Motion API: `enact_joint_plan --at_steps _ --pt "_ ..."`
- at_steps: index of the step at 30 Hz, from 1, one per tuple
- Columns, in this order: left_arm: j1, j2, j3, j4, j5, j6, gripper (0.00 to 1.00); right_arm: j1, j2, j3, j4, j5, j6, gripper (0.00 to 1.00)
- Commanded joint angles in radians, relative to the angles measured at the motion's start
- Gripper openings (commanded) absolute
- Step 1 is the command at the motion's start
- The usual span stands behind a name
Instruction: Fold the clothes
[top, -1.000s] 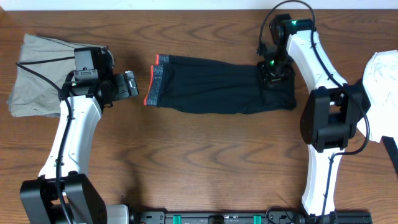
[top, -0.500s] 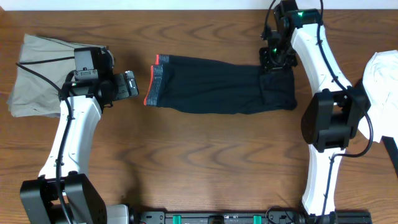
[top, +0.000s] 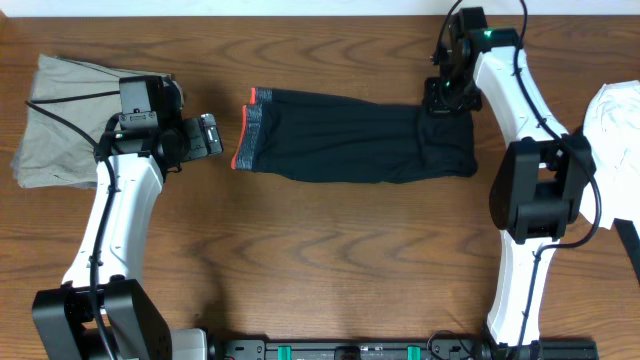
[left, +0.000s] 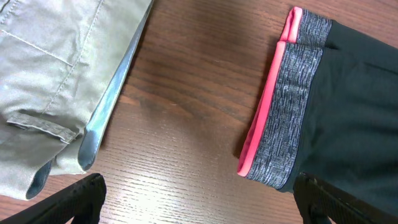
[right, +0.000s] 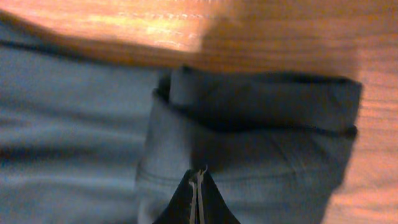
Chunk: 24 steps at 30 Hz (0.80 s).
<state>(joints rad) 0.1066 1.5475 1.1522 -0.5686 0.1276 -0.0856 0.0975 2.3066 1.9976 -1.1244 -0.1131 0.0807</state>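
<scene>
Left fingers (top: 214, 135): spread wide and holding nothing. They sit over bare wood, between the trousers and the waistband, and touch neither.
Right fingers (right: 198, 198): closed tip against tip over the turned-back end of the leggings. I cannot tell whether any fabric is caught between them.
Bench (top: 330, 265): brown wood-grain surface that carries all three garments.
Leggings: the long black stretchy leggings (top: 350, 148) lie flat, folded into a short band. They run left to right across the middle of the bench, on its far half.
Waistband (left: 286, 118): grey marl band with a red edge, at the left end of the leggings, just beside my left fingers.
Turned-back end (right: 261, 102): the right end of the leggings, doubled over itself. My right fingers are at its far corner.
Trousers: khaki-beige cotton trousers (top: 60, 125), rumpled at far left, well apart from the leggings.
White garment (top: 615, 120): pale cloth at the right edge of the bench, partly out of frame.
</scene>
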Motion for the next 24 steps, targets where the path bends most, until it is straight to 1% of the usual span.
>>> enact_joint_plan --at_steps 1,9,12,14,17,21,24 --pt "0.000 -0.004 -0.003 0.002 0.003 -0.012 0.98 -0.001 -0.008 -0.064 0.062 0.008 0.041 0.01" --pt "0.000 -0.004 -0.003 0.001 0.002 -0.013 0.98 0.002 0.028 -0.128 0.275 -0.034 0.121 0.01" --pt "0.000 -0.004 -0.003 0.001 0.002 -0.013 0.98 0.002 0.026 -0.119 0.304 -0.035 0.129 0.01" --pt "0.000 -0.004 -0.003 0.000 0.002 -0.012 0.98 0.001 0.021 -0.090 0.274 -0.037 0.129 0.01" --pt "0.000 -0.004 -0.003 0.001 0.002 -0.013 0.98 0.000 0.005 -0.009 0.177 -0.037 0.116 0.01" --pt "0.000 -0.004 -0.003 0.000 0.003 -0.013 0.98 -0.007 -0.026 0.135 -0.043 -0.035 0.111 0.01" --pt "0.000 -0.004 -0.003 0.000 0.003 -0.013 0.98 -0.012 -0.048 0.208 -0.206 -0.033 0.069 0.01"
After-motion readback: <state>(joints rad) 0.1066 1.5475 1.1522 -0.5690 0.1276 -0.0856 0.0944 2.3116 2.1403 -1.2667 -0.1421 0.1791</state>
